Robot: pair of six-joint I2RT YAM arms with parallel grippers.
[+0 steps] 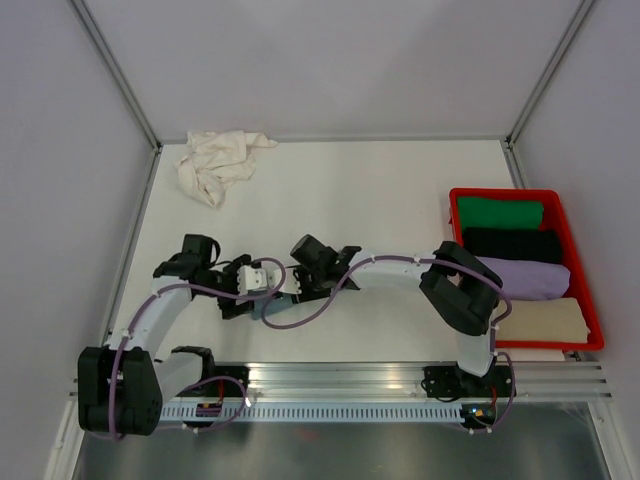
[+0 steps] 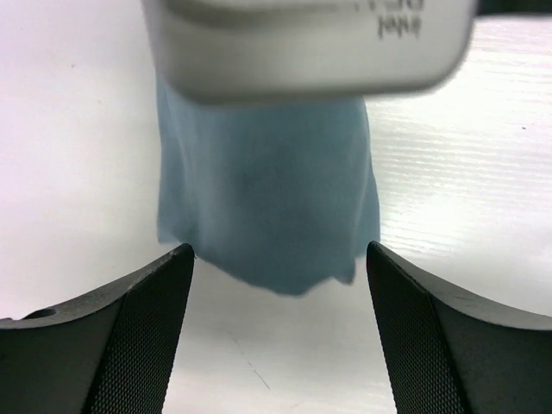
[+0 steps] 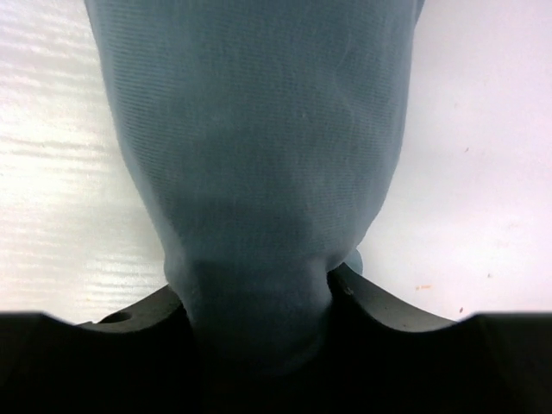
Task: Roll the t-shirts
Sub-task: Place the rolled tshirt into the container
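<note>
Blue-grey t-shirt (image 3: 259,172) stretches straight out from the right gripper (image 3: 259,332), clenched on its bunched end, toward the released left gripper (image 2: 278,259), whose empty jaws face its free edge.

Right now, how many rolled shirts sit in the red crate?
4, in a row: green roll farthest, then black roll, lavender roll, beige roll nearest. More may hide beneath.

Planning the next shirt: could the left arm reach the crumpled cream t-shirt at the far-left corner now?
Probably yes: the left fingers stand open and empty, and only bare table lies between them and the cream t-shirt.
</note>
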